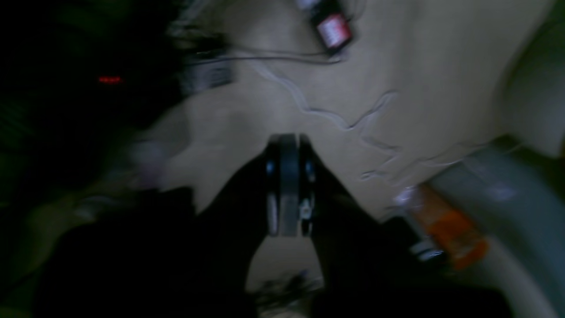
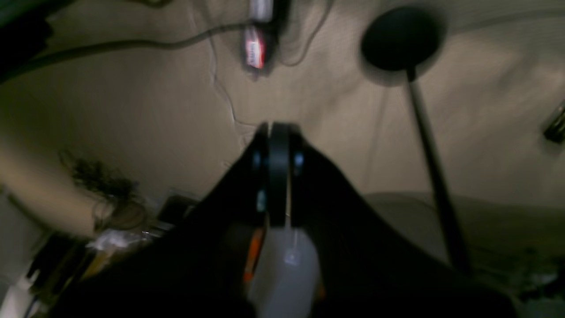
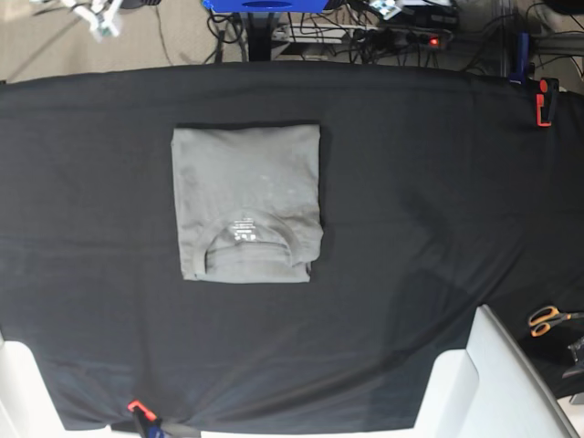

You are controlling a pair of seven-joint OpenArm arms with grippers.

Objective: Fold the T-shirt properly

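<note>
Grey cotton T-shirt (image 3: 246, 203) lies folded square on the black cloth table cover (image 3: 438, 201).
Both pincers, left gripper (image 1: 289, 145) and right gripper (image 2: 278, 132), are clamped empty, raised away; any return sweep could rumple it.

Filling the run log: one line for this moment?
T-shirt: folded rectangle, flat on table cover | left claw: shut, empty | right claw: shut, empty

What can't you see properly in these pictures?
- Base view: the words on the T-shirt's white label are too small.
- Base view: both pincers are out of frame.
- Left wrist view: blur and darkness smear everything around the left pincer.
- Right wrist view: blurred beyond the right pincer.
</note>
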